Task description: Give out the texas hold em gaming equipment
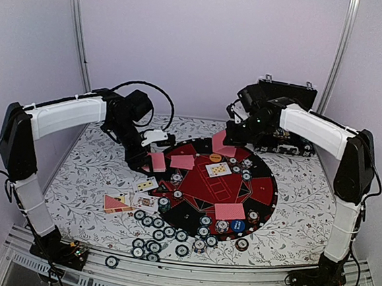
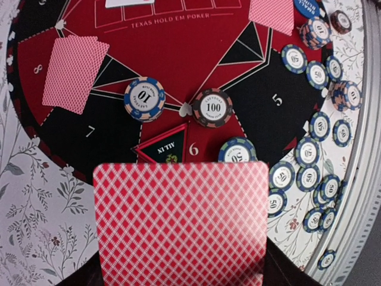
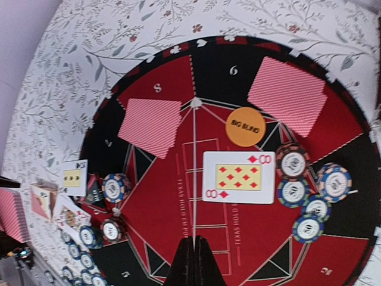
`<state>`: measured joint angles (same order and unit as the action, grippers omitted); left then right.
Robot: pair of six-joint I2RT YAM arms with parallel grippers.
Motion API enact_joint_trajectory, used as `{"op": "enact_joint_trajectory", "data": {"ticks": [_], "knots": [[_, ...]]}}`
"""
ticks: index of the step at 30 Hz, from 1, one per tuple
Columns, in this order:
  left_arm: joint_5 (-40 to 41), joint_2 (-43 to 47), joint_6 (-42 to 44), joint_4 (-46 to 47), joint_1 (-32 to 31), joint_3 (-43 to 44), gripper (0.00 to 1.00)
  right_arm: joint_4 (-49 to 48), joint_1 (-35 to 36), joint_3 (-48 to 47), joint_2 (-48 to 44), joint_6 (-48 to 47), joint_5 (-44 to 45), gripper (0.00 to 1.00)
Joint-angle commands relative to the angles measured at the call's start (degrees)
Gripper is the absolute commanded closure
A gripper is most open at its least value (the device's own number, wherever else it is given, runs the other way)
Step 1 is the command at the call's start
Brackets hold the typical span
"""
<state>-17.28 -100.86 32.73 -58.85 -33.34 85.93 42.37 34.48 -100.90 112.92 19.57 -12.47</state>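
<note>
From above, the left end effector [image 1: 150,154] pinches a deck of red-backed cards [image 1: 157,161] over the left edge of the mat [image 1: 185,215]. Several cards lie dealt, but most chips [image 1: 158,234] sit on the counter [image 1: 86,173] (about midway, I judge). The black case [image 1: 287,98] behind the right end effector [image 1: 236,135] stands open.

Left wrist: the deck fills the foreground, a 100 chip [image 2: 212,107] beyond.

Right wrist: fingers pressed together, empty, an eight of diamonds [image 3: 239,177] just ahead.

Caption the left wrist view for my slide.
Left gripper holds a deck of red-backed cards above the mat edge, a 10 chip and a 100 chip lying ahead.
</note>
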Motion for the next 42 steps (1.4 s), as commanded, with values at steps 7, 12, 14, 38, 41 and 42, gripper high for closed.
{"op": "enact_joint_trajectory", "data": {"ticks": [7,12,14,38,41,42], "knots": [[-0.8,2.4,-0.5,-0.4,0.7,-0.6,0.84,21.5,11.6,-15.0,11.6,-6.3,39.0,1.0],[-0.9,2.8,-0.5,-0.9,0.7,-0.3,0.84,23.0,13.8,-16.3,17.1,-6.3,43.6,1.0],[-0.9,2.9,-0.4,-0.9,0.7,-0.4,0.84,23.3,14.2,-16.5,18.8,-6.3,44.6,1.0],[-1.2,1.2,-0.4,-1.4,0.6,1.8,0.84,15.5,14.5,-16.1,24.8,-6.5,22.0,0.74],[-1.3,1.3,-0.5,-1.4,0.6,1.8,0.84,13.2,13.1,-14.6,22.7,-5.7,16.9,0.69],[-1.3,1.2,-0.5,-1.4,0.6,1.9,0.84,11.6,12.4,-13.3,21.6,-5.4,14.5,0.67]]}}
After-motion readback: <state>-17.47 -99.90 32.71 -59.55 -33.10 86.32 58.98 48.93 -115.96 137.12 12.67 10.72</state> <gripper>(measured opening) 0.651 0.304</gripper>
